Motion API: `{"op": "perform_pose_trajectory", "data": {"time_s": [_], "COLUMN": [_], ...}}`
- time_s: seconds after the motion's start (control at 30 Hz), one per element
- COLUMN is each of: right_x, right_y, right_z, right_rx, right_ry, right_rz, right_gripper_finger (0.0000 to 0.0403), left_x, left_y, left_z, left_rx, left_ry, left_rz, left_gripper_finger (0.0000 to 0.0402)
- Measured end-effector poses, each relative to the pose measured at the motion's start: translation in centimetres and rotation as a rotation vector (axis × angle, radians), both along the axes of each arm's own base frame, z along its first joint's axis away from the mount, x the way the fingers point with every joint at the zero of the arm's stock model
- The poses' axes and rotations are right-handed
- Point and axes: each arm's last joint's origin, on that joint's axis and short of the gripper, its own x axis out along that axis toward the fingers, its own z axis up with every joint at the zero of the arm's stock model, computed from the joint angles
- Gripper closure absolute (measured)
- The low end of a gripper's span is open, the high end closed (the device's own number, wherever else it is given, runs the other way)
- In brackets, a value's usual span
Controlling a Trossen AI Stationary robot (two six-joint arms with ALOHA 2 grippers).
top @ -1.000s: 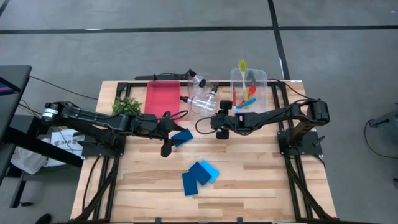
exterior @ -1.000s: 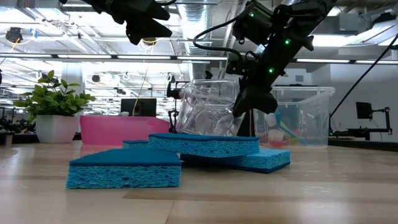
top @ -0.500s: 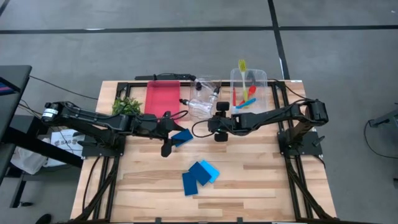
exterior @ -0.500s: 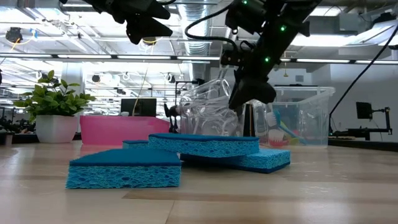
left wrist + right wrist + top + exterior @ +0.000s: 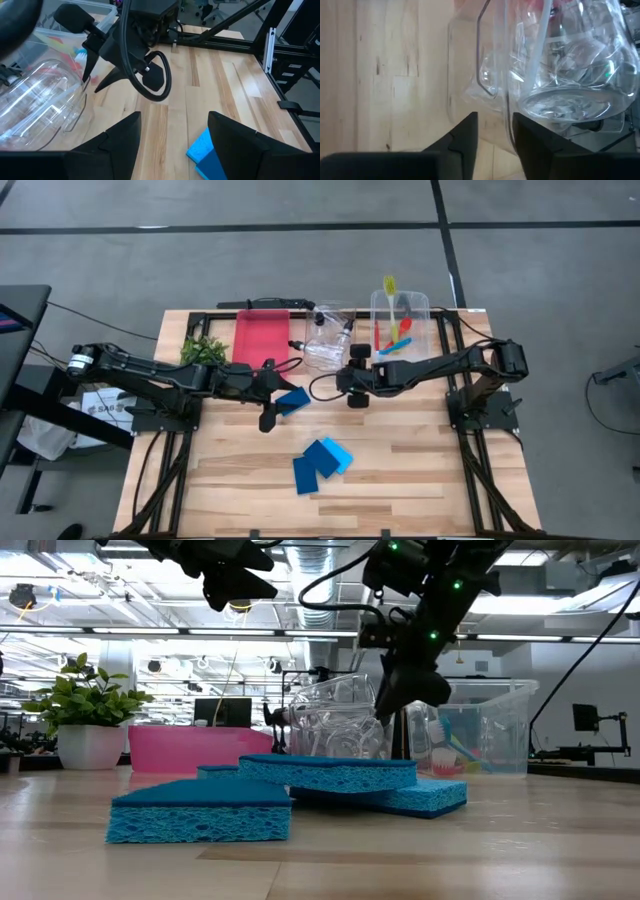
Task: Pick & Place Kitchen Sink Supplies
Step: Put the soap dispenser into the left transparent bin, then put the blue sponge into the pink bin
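Left gripper [image 5: 268, 418]: held over the table just beside a lone blue sponge [image 5: 293, 399]; fingers [image 5: 235, 145] are seen spread apart with nothing between them
Right gripper [image 5: 352, 383]: hung at the near edge of the clear bin [image 5: 327, 340]; fingers [image 5: 465, 135] are seen slightly parted, nothing gripped
Bottles [image 5: 322, 328]: clear with black caps, lying inside the clear bin at the back of the table
Brushes [image 5: 398, 330]: yellow-green, red and blue, stood in the taller clear bin [image 5: 422, 308] to the right
Sponge pile [image 5: 320, 463]: blue sponges overlapped near the front of the table [image 5: 420, 470], well apart from both grippers
Red tray [image 5: 260, 335]: set left of the bottle bin
Plant [image 5: 203, 349]: placed at the back left corner
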Motion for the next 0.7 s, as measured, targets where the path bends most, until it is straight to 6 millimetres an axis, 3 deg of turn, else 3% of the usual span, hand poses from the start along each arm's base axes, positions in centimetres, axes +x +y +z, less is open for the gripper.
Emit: {"op": "perform_pose_trajectory", "data": {"time_s": [0.37, 0.7], "right_x": [0.0, -0.6], "right_y": [1.5, 3.5], "right_z": [-0.1, -0.1], "right_rx": [-0.005, -0.150], "right_ry": [0.015, 0.052], "right_rz": [0.044, 0.011], "right_gripper_finger": [0.0161, 0.0169], "left_x": [0.0, 0.0], "left_y": [0.0, 0.0], "left_z": [0.0, -0.1], "left_rx": [0.000, 0.001], "left_ry": [0.000, 0.006], "left_rz": [0.000, 0.000], "left_gripper_finger": [0.0170, 0.0169]}}
